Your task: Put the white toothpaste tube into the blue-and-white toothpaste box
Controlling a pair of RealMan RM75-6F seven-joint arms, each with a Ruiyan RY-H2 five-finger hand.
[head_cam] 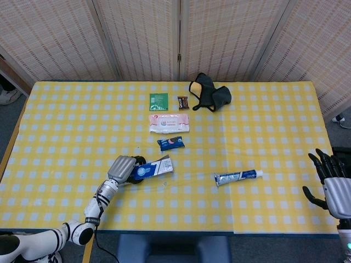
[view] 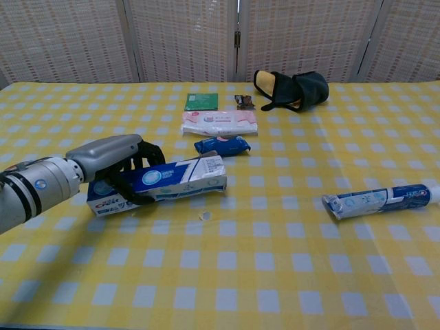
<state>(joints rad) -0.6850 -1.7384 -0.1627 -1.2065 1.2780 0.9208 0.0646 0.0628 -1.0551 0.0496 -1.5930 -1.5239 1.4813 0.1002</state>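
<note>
Now picking up box (view: 159, 182): left robot hand (view: 117, 165) wrapped round it near tabletop's front-left, far end tilted up. Tube (view: 379, 200) lying untouched well right. Right robot hand (head_cam: 332, 183) spread wide, empty, off right edge. Next, probably: reach tube, aim it at box's open end.

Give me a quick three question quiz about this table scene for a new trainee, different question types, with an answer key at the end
1. True or false: the left hand grips the toothpaste box.
2. Multiple choice: the toothpaste tube is (A) inside the box, (B) lying on the tablecloth apart from the box, (C) held by the right hand.
3. Fill in: the pink-and-white packet lies between the green packet and the ____ packet.

Key: 1 true; 2 B; 3 blue.
</note>
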